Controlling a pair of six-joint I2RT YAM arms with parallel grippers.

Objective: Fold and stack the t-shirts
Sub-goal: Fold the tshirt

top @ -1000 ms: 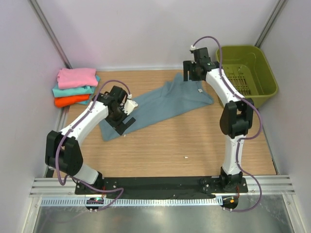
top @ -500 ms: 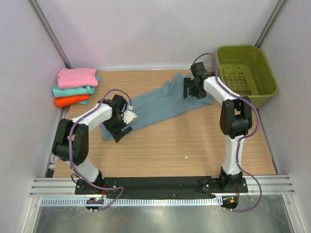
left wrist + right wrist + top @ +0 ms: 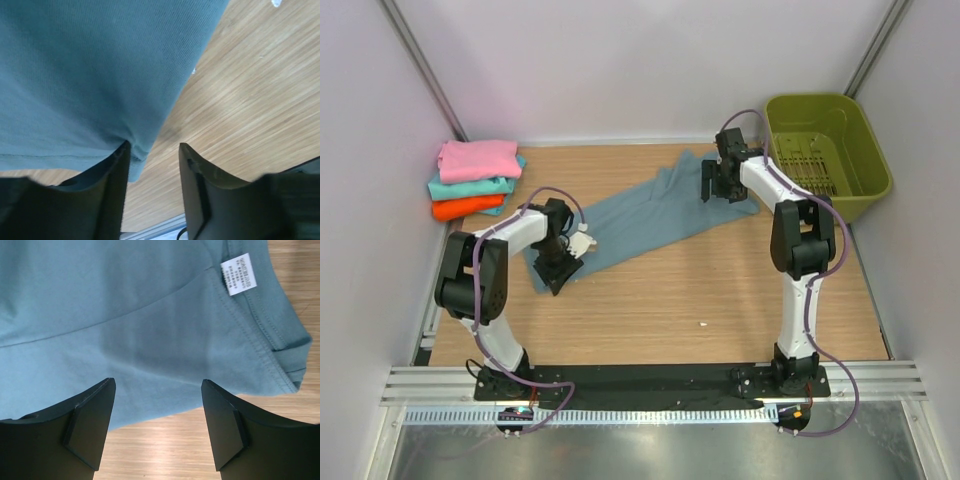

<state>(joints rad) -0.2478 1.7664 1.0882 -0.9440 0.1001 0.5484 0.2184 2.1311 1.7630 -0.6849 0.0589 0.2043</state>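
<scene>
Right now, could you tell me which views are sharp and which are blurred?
Top external: evenly lit and sharp, with soft shadows. Left wrist: the wooden table looks smeared, while the weave of the blue-grey t-shirt is crisp. Right wrist: sharp, the white label clear, with a faint shadow on the cloth between the fingers.

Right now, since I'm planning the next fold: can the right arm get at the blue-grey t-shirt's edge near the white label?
Probably yes. The right end effector hangs open over the blue-grey t-shirt, right at its edge, the white label close by, with nothing in between.
</scene>
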